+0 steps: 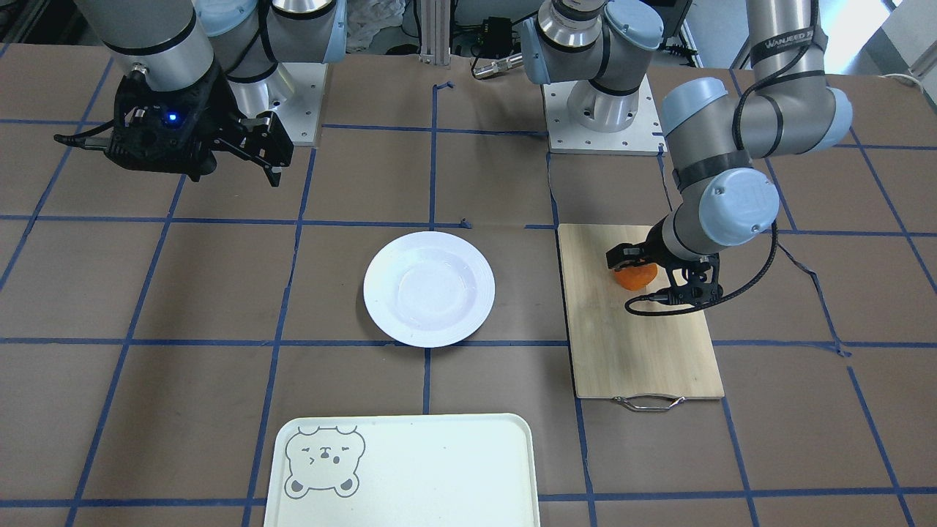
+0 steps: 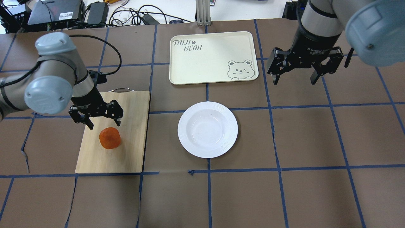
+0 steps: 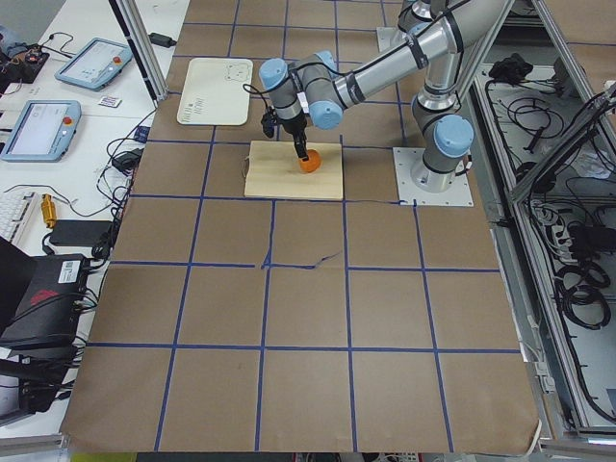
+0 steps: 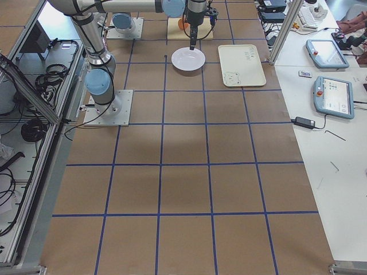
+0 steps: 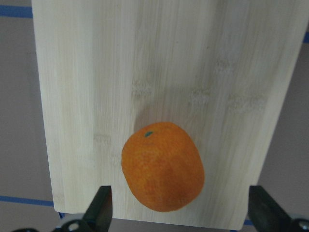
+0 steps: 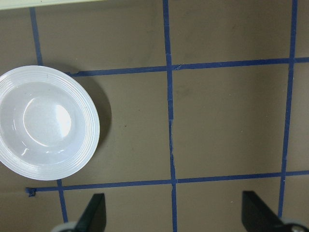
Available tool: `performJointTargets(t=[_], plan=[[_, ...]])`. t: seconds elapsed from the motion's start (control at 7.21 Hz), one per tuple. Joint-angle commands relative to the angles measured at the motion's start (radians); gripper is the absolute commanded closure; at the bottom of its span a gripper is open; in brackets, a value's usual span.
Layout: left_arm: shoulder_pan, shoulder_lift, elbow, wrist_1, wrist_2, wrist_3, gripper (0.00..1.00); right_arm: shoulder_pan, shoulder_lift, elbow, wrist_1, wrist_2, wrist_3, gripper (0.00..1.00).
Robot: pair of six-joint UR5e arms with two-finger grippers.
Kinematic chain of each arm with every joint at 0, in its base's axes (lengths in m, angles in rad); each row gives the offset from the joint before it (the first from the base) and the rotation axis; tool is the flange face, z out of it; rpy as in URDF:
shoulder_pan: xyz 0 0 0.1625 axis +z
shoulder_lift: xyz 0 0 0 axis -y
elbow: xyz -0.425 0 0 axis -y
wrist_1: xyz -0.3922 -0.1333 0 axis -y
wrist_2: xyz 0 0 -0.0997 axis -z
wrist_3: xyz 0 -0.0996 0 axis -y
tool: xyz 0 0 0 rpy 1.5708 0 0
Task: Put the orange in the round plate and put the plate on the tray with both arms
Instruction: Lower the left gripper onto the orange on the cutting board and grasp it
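Observation:
The orange lies on a bamboo cutting board. My left gripper hangs open close over it. In the left wrist view the orange sits between the spread fingertips, a little toward the left one, and touches neither. The round plate is white and holds nothing; it rests on the table's middle. The cream tray with the bear face lies beyond the plate. My right gripper hovers open, high above the table to the right of the tray, with nothing between its fingers.
The cutting board has a metal handle at its far end. Brown paper with blue tape lines covers the table. In the right wrist view the plate shows at the left. Cables and tablets lie beyond the table's edges.

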Motion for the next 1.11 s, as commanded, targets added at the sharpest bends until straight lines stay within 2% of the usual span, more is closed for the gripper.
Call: performJointTargets(t=[0.0,0.14,0.28,0.42,0.55,0.69,0.97], plan=[[0.001,-0.042,-0.029,0.031,0.027,-0.005,0.0,0.0,0.0,0.003,0.0,-0.007,-0.003,0.0],[0.001,-0.04,-0.029,0.039,0.005,0.001,0.24,0.0,0.001,0.004,0.0,-0.006,-0.006,0.0],[-0.001,-0.039,-0.026,0.041,-0.002,0.007,0.58,0.0,0.002,0.004,0.0,-0.009,-0.006,0.0],[-0.001,-0.028,-0.021,0.039,-0.003,0.012,0.85,0.0,0.002,0.004,-0.002,-0.007,-0.007,0.0],[-0.03,-0.005,0.0,0.03,-0.022,0.0,0.96,0.0,0.002,0.004,0.0,-0.007,-0.008,0.0],[-0.088,0.006,0.064,0.007,-0.144,-0.005,0.96,0.0,0.002,0.004,-0.002,-0.006,-0.008,0.0],[-0.3,-0.019,0.17,-0.01,-0.182,-0.22,0.94,0.0,0.002,0.004,-0.002,-0.007,-0.008,0.0]])
